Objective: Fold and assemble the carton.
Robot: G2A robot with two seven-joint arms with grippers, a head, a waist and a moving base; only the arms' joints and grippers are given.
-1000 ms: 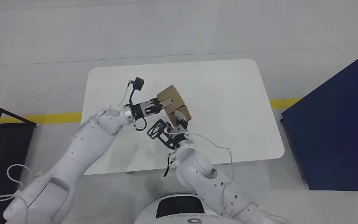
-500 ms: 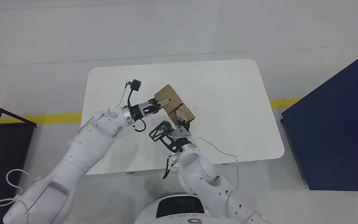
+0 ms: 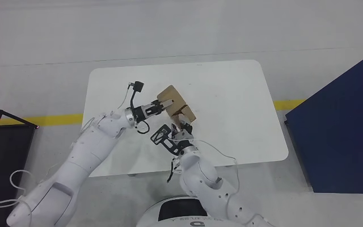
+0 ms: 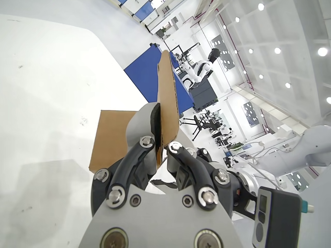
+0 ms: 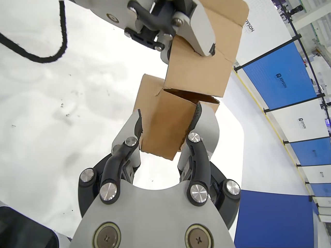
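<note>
left gripper (image 4: 162, 130), fingers (image 4: 141, 125) pressed together on a cardboard flap of the carton (image 4: 167, 91). the flap is seen edge-on and stands upright between the pads. with twelve o'clock as the way the fingers point, a second brown panel spreads from the grip toward ten o'clock, over the white table (image 4: 38, 78). a blue partition (image 4: 144, 78) stands beyond the table's rounded corner, near twelve o'clock.

You're in a big robotics lab/test hall: blue partitions (image 5: 279, 78), yellow floor tape (image 3: 57, 119), another humanoid (image 4: 204, 67) & desk chairs (image 4: 197, 124), mid-right of left-wrist frame.
</note>
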